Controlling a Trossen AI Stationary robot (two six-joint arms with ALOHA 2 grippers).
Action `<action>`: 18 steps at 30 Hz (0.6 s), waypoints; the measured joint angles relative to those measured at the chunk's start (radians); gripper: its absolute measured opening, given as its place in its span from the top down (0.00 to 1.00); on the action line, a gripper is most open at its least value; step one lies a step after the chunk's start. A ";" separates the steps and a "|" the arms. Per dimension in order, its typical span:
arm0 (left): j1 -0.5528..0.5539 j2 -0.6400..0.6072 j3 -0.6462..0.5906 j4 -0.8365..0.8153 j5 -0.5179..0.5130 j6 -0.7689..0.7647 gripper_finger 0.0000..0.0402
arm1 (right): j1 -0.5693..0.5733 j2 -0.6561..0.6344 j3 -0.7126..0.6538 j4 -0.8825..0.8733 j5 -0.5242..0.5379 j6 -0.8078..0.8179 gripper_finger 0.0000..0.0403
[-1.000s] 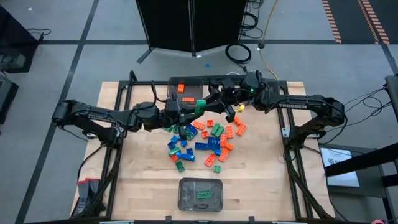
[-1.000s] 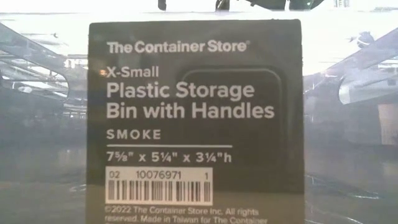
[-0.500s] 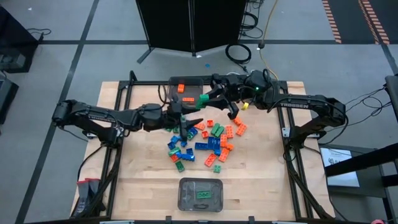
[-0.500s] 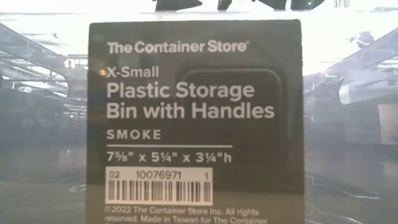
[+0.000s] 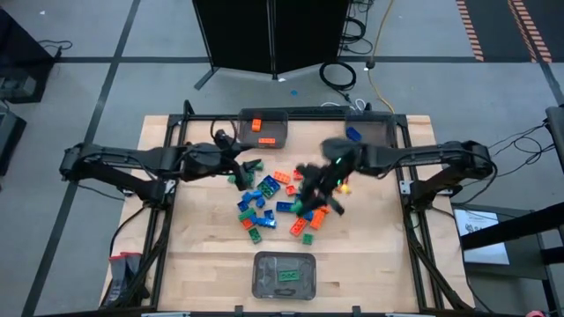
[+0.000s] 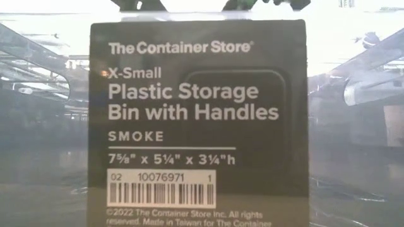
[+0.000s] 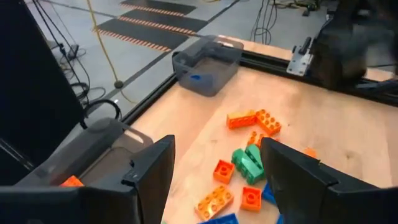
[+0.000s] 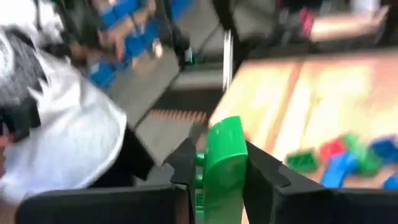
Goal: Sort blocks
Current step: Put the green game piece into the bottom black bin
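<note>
Blocks (image 5: 282, 201) scattered mid-table (image 5: 203, 264). Right end effector (image 8: 214, 163) clamped on green block (image 8: 222, 158) above the pile. Left end effector (image 7: 214, 163) empty, fingers apart, beside the pile's edge.

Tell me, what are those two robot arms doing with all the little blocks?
They are sorting blocks by colour into grey bins. The right gripper is shut on a green block and hangs over the pile in the middle of the table. The left gripper is open and empty, near the far bin that has orange blocks in it. Another far bin holds a blue one, and the near bin holds a green one.
</note>
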 joint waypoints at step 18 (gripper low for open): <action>-0.002 -0.024 -0.021 -0.131 -0.006 0.040 0.40 | 0.285 0.377 0.001 0.493 0.230 0.318 0.83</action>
